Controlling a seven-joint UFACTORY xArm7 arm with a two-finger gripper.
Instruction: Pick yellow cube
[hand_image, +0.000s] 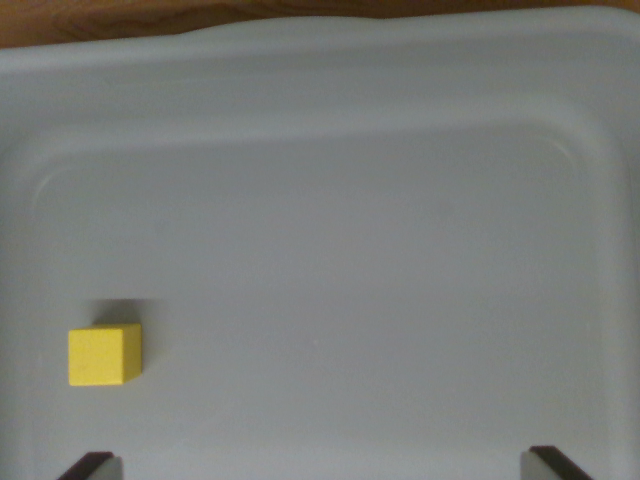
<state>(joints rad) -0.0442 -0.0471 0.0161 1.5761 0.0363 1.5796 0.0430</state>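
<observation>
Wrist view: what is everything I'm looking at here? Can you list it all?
yellow cube: one, yellow, on the tray floor at the wrist view's lower left, resting flat, touching nothing else.
tray: one, pale grey, fills nearly the whole picture; raised rim along the top, rounded corners.
wooden surface: one strip, brown, along the top edge beyond the tray rim.
claw: two dark fingertips at the bottom edge, one at the left corner and one at the right, set wide apart with nothing between them; the cube lies just above the left one.
</observation>
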